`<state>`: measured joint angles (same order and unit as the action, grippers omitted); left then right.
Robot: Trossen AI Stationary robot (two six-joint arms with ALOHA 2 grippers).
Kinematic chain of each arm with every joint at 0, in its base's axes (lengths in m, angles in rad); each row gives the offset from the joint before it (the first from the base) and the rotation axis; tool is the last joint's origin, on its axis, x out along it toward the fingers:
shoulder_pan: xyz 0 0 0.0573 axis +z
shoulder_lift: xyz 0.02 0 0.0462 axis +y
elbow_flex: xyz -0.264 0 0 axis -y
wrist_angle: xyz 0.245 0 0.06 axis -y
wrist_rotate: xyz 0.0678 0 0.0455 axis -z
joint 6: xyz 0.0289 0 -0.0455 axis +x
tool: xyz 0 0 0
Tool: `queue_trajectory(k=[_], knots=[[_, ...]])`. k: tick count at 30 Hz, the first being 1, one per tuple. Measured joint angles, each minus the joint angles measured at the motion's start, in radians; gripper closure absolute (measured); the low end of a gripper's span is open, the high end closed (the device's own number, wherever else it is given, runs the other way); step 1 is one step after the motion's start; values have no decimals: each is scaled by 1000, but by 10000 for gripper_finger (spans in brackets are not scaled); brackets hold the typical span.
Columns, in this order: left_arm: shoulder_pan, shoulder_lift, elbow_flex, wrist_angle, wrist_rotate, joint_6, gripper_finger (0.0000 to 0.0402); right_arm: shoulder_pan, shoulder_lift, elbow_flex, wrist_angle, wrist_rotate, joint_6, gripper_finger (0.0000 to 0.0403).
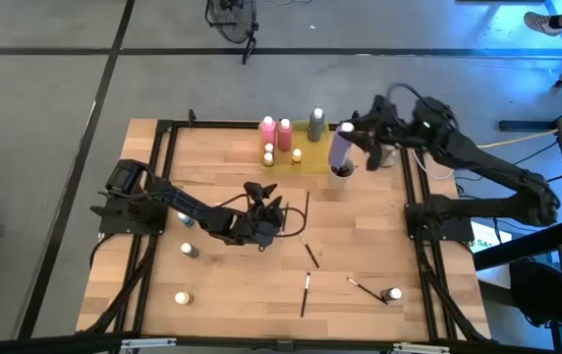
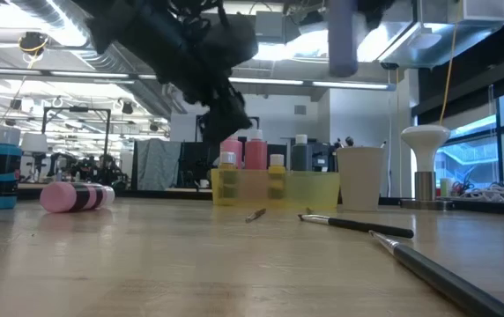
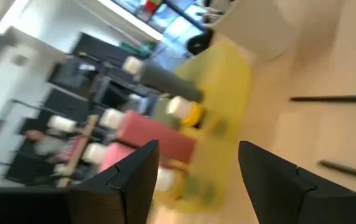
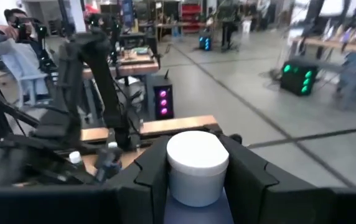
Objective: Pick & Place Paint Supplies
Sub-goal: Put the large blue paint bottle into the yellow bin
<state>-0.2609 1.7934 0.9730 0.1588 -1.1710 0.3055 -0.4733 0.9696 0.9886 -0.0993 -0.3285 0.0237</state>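
While the right pincer [image 1: 348, 141] grips a purple bottle [image 1: 340, 149] above the cup [image 1: 341, 173], the left pincer [image 1: 266, 211] hovers mid-table, gaping empty.

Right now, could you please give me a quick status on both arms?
Right gripper shut on purple bottle, held above the cup. Left gripper open, empty, mid-table facing the yellow tray. Brushes loose on table.

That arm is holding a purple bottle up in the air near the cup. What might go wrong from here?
The right tool grips the purple bottle just below its white cap, high above the cup; it might slip and drop. Lowered off-line, it could tip the cup or knock the bottles in the yellow tray. The left tool hangs open above the table near loose paintbrushes and might scatter them.
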Motion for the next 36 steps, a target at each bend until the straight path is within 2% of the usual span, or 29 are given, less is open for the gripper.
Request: queue_trajectory(k=[3, 7, 9, 13, 17, 21, 26, 32, 36], knots=[[-31, -37, 0, -37, -34, -1, 188, -47, 97, 0, 84, -86, 5, 283], [-72, -127, 0, -161, -12, -143, 188, -71, 198, 0, 252, -172, 22, 283], [-87, -183, 1, -241, 40, -261, 188, -78, 232, 0, 320, -187, 17, 283], [-104, -296, 0, -420, 216, -487, 188, -96, 277, 0, 356, -181, -40, 283], [-112, -367, 0, -516, 340, -618, 188, -116, 312, -1, 344, -181, -109, 283], [-128, -385, 0, -529, 364, -647, 188, -143, 345, -21, 367, -175, -182, 283], [-132, -380, -14, -529, 388, -702, 188, -217, 394, -63, 469, -177, -149, 283], [-132, -379, -79, -514, 410, -770, 188, -251, 440, -163, 660, -299, -92, 283], [-131, -378, -124, -440, 410, -793, 188, -253, 464, -227, 769, -262, -98, 283]])
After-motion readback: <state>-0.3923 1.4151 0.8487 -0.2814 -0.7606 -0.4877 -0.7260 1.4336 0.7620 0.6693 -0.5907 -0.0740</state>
